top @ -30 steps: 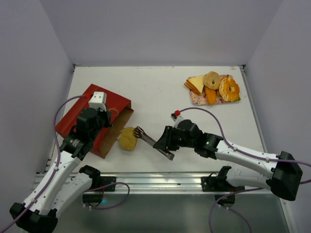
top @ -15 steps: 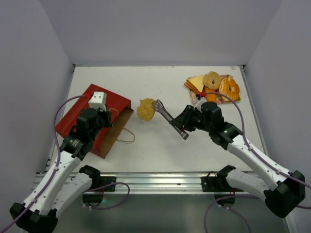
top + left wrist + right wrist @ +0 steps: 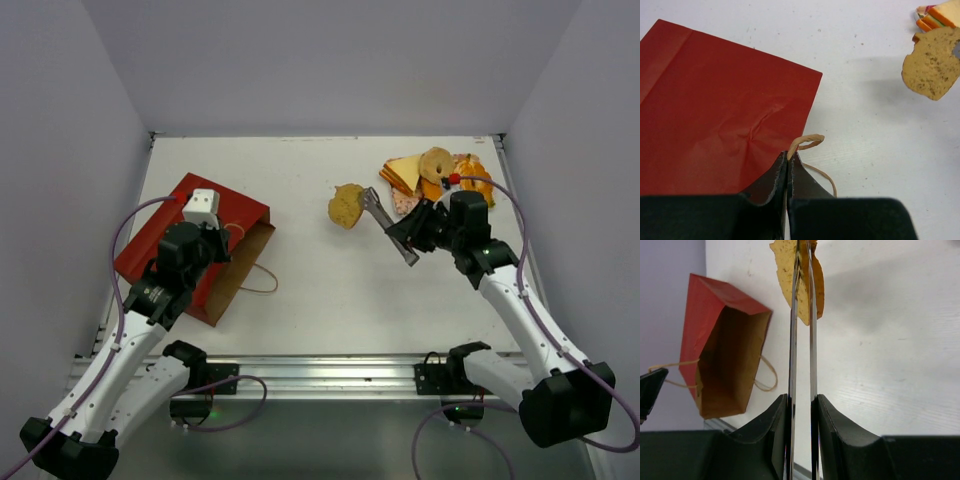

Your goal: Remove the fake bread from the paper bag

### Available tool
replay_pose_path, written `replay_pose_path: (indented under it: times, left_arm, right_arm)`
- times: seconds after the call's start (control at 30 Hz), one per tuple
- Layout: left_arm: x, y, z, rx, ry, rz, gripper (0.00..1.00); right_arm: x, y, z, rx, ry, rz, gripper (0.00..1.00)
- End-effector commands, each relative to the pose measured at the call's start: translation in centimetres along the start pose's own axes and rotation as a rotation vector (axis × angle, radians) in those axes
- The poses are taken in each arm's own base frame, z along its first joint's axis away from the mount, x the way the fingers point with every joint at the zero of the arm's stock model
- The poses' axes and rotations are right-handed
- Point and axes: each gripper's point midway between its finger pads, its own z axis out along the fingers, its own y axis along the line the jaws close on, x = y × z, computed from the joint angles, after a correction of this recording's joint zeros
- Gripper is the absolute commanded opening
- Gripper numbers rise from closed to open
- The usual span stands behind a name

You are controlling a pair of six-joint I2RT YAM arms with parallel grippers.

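The red paper bag point(image 3: 150, 238) lies flat at the table's left, its brown mouth open toward the right. It also shows in the left wrist view point(image 3: 715, 115) and the right wrist view point(image 3: 725, 355). My left gripper point(image 3: 230, 234) point(image 3: 788, 161) is shut on one tan loop handle point(image 3: 806, 142) at the bag's mouth. My right gripper point(image 3: 411, 240) point(image 3: 802, 402) is shut on metal tongs point(image 3: 383, 222) point(image 3: 802, 340). The tongs pinch a slice of fake bread point(image 3: 346, 205) point(image 3: 818, 287) held above mid table, right of the bag. The slice also shows in the left wrist view point(image 3: 932, 62).
A pink-flowered tray point(image 3: 401, 206) at the back right holds a sandwich point(image 3: 404, 172), a bagel and other fake pastries. The bag's second handle point(image 3: 262, 280) lies loose on the table. Grey walls enclose the table on three sides.
My right arm has carried the tongs and bread slice from beside the bag's mouth up and to the right, toward the tray. The left arm has stayed still on the handle.
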Motion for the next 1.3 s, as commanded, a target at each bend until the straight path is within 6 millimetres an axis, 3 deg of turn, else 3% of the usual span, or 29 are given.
replay_pose_path:
  times: [0.0,0.2,0.43,0.63,0.73,1.0,1.27]
  left_arm:
    - [-0.5,-0.4,0.0,0.026,-0.018,-0.001,0.00]
    - [-0.6,-1.6,-0.2,0.102,-0.023,0.018,0.00]
    - [-0.9,-3.1,-0.4,0.186,-0.038,0.029,0.00]
    - [-0.8,-5.9,-1.0,0.355,-0.043,0.056,0.00]
    - [-0.3,-8.0,-1.4,0.479,-0.039,0.088,0.00]
    - [1.5,-11.7,-2.5,0.700,0.006,0.171,0.00]
    - [2.8,-13.6,-2.7,0.804,0.046,0.229,0.00]
  right_arm:
    - [-3.3,0.6,-1.0,-0.021,-0.054,-0.072,0.12]
    - [-7.9,-3.8,-1.7,0.112,-0.155,-0.068,0.12]
    - [-11.3,-6.8,-1.4,0.234,-0.219,-0.067,0.11]
    - [-14.0,-8.9,-2.5,0.376,-0.315,-0.115,0.12]
    - [-14.2,-9.7,-2.7,0.417,-0.335,-0.120,0.13]
    - [-13.4,-11.4,-0.5,0.419,-0.299,-0.096,0.13]
    - [-12.9,-12.0,0.3,0.411,-0.286,-0.089,0.19]
